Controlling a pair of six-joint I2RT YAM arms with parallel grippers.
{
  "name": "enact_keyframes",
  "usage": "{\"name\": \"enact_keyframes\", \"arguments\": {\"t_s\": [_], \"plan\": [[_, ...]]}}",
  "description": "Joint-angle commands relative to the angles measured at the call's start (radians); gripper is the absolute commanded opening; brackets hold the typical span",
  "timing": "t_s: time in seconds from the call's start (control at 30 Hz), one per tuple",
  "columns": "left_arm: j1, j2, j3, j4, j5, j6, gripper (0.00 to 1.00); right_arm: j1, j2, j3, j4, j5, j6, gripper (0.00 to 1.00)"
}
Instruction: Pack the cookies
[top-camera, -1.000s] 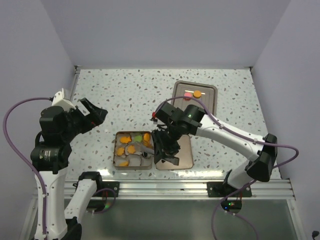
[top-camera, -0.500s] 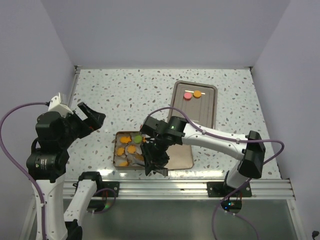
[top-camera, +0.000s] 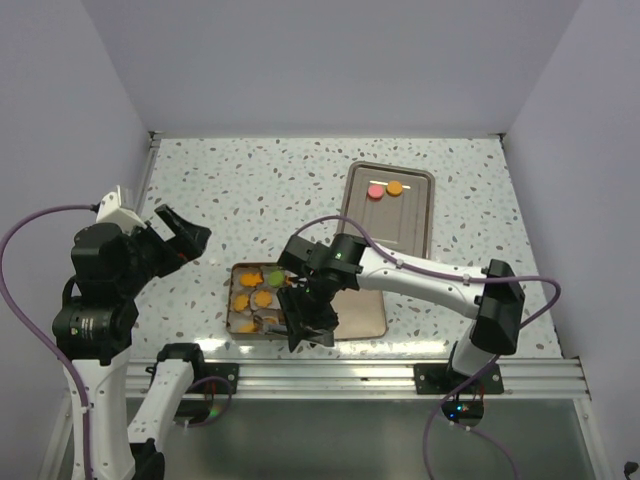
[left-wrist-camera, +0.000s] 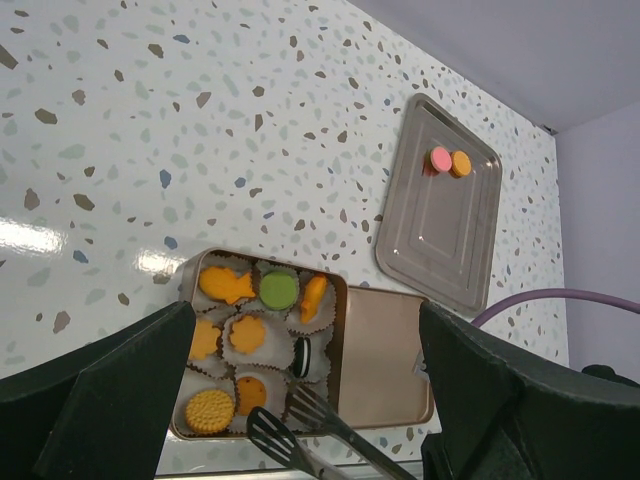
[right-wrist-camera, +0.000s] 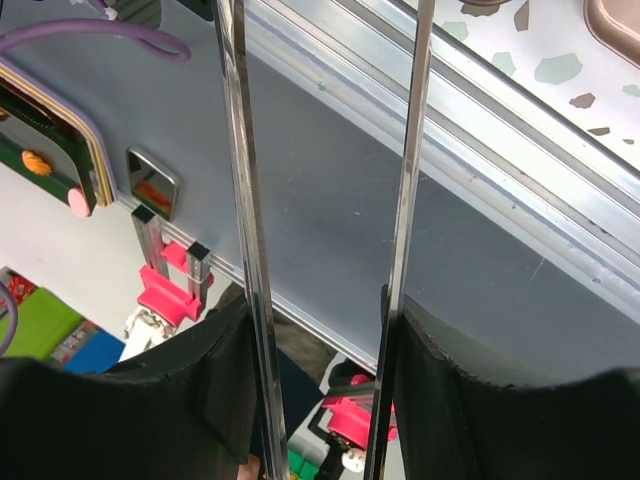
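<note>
An open tin (top-camera: 234, 292) near the table's front edge holds several cookies in paper cups: orange ones, a green one (left-wrist-camera: 279, 290) and a black one (left-wrist-camera: 301, 356). A pink cookie (top-camera: 376, 190) and an orange cookie (top-camera: 395, 187) lie on the metal tray (top-camera: 410, 215) at the back. My right gripper (top-camera: 310, 320) holds metal tongs (left-wrist-camera: 300, 430). The tong tips are spread and empty over the middle of the tin's near side. In the right wrist view the tong arms (right-wrist-camera: 240, 150) run up between my fingers (right-wrist-camera: 200, 380). My left gripper (top-camera: 185, 232) is open and empty, raised left of the tin.
The tin's lid (top-camera: 365, 300) lies flat just right of the tin. The metal rail (top-camera: 350, 375) runs along the table's front edge. White walls close in the table at the back and both sides.
My right gripper has moved left with the tongs, from over the lid to over the tin's near right corner. My left arm shifted slightly left early on, then stayed still.
</note>
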Motion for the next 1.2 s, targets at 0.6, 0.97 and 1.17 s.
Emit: {"name": "enact_keyframes", "arguments": {"t_s": [0.6, 0.97, 1.17], "plan": [[-0.006, 0.062, 0.055, 0.071, 0.059, 0.007, 1.00, -0.391, 0.075, 0.533, -0.401, 0.137, -0.257, 0.51], [-0.006, 0.120, 0.089, 0.088, 0.047, 0.030, 1.00, -0.701, 0.277, 0.716, -0.459, 0.228, -0.418, 0.50], [-0.006, 0.151, 0.115, 0.091, 0.033, 0.040, 1.00, -0.759, 0.405, 0.814, -0.493, 0.307, -0.441, 0.50]]}}
